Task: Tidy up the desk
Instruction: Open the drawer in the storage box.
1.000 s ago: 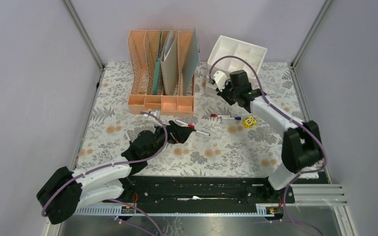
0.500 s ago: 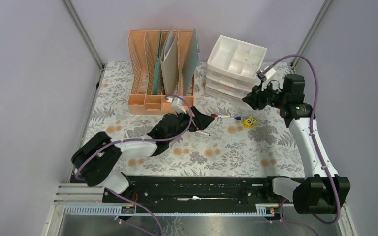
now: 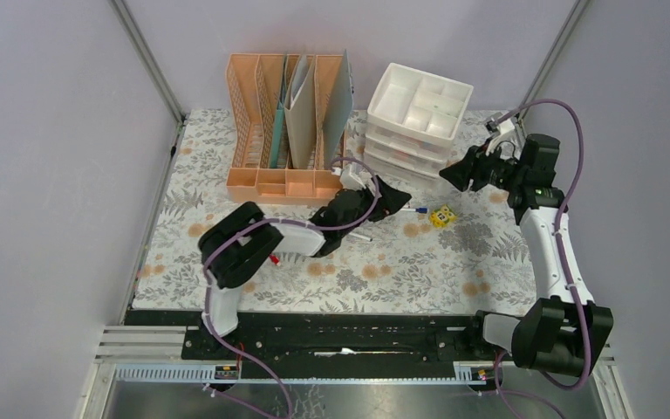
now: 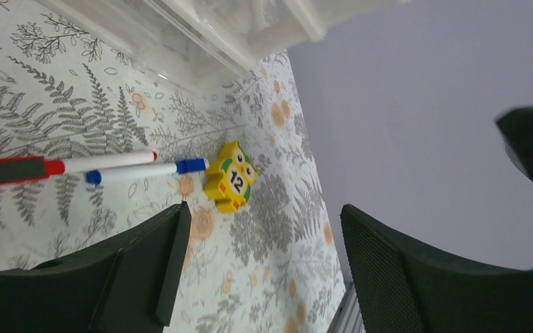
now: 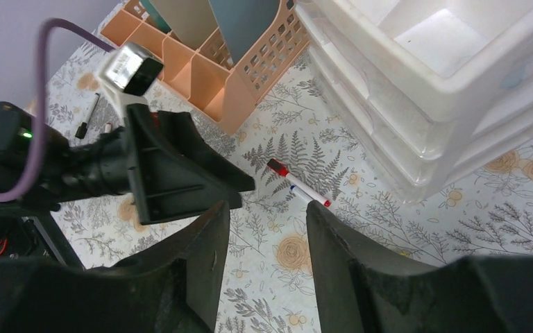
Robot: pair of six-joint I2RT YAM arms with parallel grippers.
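1. One desk [image 3: 192, 209], in fern-print cloth, spreads beneath and before the white drawer unit [image 3: 401, 140].
2. I see the left gripper [image 4: 264, 257] before the unit, jaws spread, empty.
3. Right gripper [image 5: 267, 257], at the unit's front right: jaws apart, empty.
4. Red-capped pen [image 4: 62, 166], blue-capped pen [image 4: 146, 171] and yellow owl block [image 4: 230, 184] lie before the unit.

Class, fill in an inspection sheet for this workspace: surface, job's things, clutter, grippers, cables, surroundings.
Surface: desk, leaf-printed cloth, lying flat.
Job's things: peach file rack holding folders, white drawer unit, both at the far edge.
Clutter: red-capped marker, blue-capped marker, yellow owl eraser, loose near the drawer unit.
Grippers: left gripper open, empty, by the markers; right gripper open, empty, beside the drawer unit.
Cables: purple cable looped along each arm.
Surroundings: plain lilac walls, metal frame posts.
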